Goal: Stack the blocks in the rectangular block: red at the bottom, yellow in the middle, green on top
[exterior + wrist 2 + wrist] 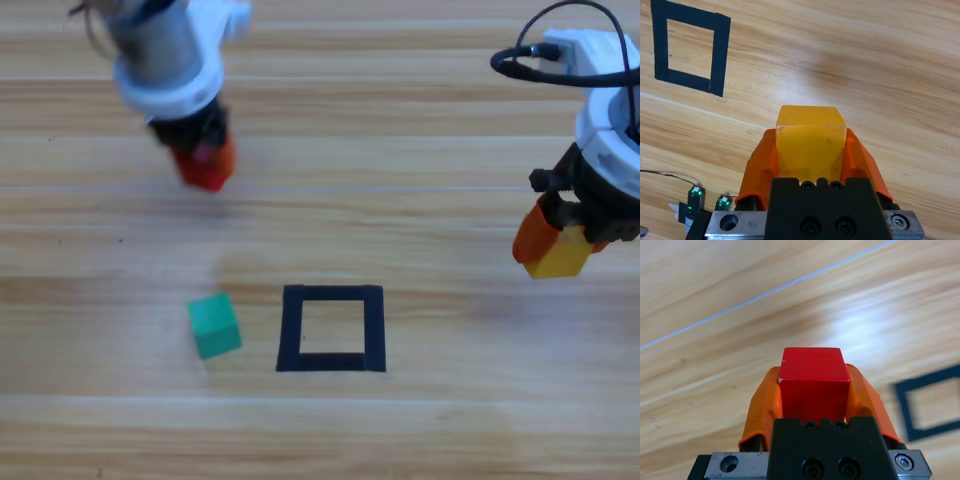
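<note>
Your left gripper [205, 170] hangs over the upper left of the worktop [400, 180], well apart from the rectangular block [331, 328], and its orange fingers [759, 410] are closed on the red cube [203, 172]. In the left wrist view you see that cube [813, 382] squarely between the two fingers, its top face level and jutting a little past their tips, with a corner of the black tape outline [930, 407] off to the right on the wood.

Your right gripper [557, 245] is out at the right edge, also clear of the tape outline, and its fingers grip the yellow cube [560, 253]. The right wrist view shows the yellow cube [811, 142] seated between the orange fingers [756, 170], and the outline [690, 47] lies far off toward the upper left of that picture.

The rectangular block sits low in the middle of the worktop, and the only thing you see inside its black frame is bare wood: none of the three cubes is in it. The green cube [214, 325] rests on the worktop just left of the outline, near its left strip but not touching it, turned a little askew to the tape edges. It sits alone, with neither gripper near it
</note>
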